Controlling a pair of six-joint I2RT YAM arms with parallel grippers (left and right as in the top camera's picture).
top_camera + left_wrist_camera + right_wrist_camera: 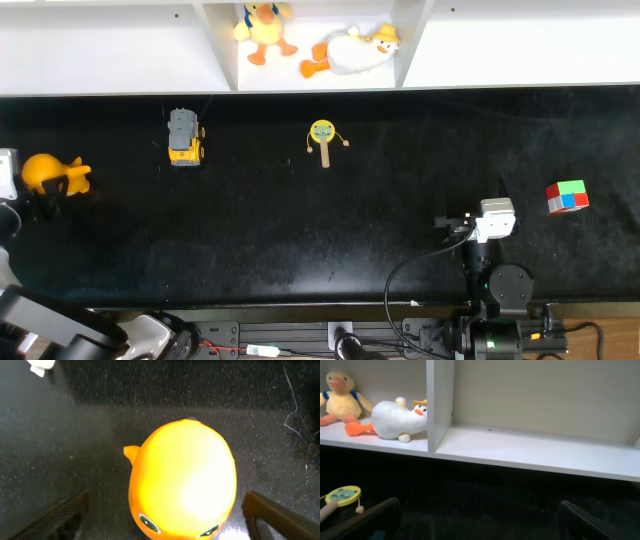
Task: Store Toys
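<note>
My left gripper (170, 521) is spread wide open over the orange toy (185, 475), a dark finger on either side of it and neither one touching. The toy is smooth and glossy, a fat egg-shaped body with a small pointed fin on one side and 2 dark eyes at the end nearest my wrist. It sits on the black speckled table (300, 230), close to the table's left edge.

My right gripper (480, 522) is released too. Its 2 fingers (590, 520) stand far apart with nothing between them, low over the right part of the table. It faces the white shelf (220, 45), which has flat matte boards and square compartments.

Up in the shelf's middle compartment are 2 soft toys. A fuzzy yellow plush duck (264, 25) with orange feet sits upright. Just beside it a white plush goose (350, 52) lies on its side, rounded and fluffy.

On the table, in front of the shelf, a boxy yellow toy truck (185, 137) stands to the left of the middle. A flat round rattle drum (323, 138) with a wooden stick handle lies near the centre. Far off to the right sits a blocky colour cube (567, 197) with hard, square-tiled faces.
</note>
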